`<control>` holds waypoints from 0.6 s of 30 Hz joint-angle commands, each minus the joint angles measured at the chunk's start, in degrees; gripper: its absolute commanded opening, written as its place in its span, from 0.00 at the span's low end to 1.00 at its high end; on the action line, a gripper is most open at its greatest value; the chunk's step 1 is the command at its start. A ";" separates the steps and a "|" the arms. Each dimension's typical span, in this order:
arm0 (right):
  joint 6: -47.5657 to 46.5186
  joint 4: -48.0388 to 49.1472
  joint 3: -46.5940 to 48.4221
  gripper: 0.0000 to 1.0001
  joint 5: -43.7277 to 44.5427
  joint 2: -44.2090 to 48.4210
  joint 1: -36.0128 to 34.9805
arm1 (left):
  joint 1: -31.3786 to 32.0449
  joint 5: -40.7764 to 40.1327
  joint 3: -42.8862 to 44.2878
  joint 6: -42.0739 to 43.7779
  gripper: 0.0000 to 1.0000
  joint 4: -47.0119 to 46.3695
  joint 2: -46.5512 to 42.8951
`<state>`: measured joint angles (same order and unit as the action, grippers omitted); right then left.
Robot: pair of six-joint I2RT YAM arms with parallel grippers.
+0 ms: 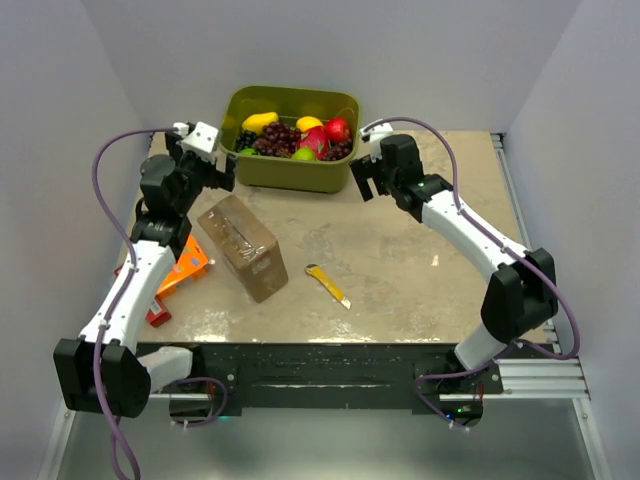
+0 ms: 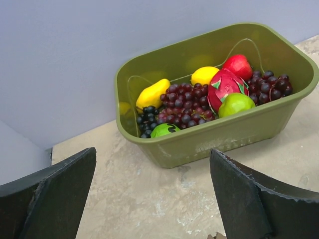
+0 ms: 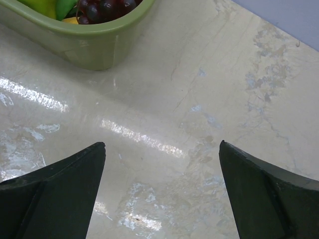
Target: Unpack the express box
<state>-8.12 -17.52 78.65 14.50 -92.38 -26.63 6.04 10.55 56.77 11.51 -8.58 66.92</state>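
Toward the left of the surface (image 1: 420, 250), I see the express box (image 1: 243, 247) lying askew, near a yellow utility knife (image 1: 328, 285). My left fingers (image 2: 50, 199) and right fingers (image 3: 264, 194) are spread wide, empty, flanking the green fruit bin (image 1: 290, 172).

A robot test booth: blank white walls (image 1: 320, 50) enclose a stone-look table (image 1: 400, 250) on aluminium rails (image 1: 540, 375).
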 commanded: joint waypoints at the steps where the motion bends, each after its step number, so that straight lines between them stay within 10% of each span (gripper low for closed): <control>1: -2.76 -0.40 1.14 0.99 -2.95 2.99 -0.17 | -0.15 0.53 2.64 -0.17 1.00 1.88 -0.73; 10: -21.05 -15.43 -0.15 0.99 -34.78 5.36 -0.26 | -1.65 5.27 9.32 0.28 1.00 20.07 -3.71; 18: -34.69 -15.45 -11.41 0.88 -36.39 5.90 -6.84 | 2.89 8.89 5.46 4.47 1.00 25.09 -10.83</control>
<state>-34.96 -31.73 70.98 -18.20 -86.26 -29.54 4.91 19.51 63.18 12.27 12.56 60.23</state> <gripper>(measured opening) 0.903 0.997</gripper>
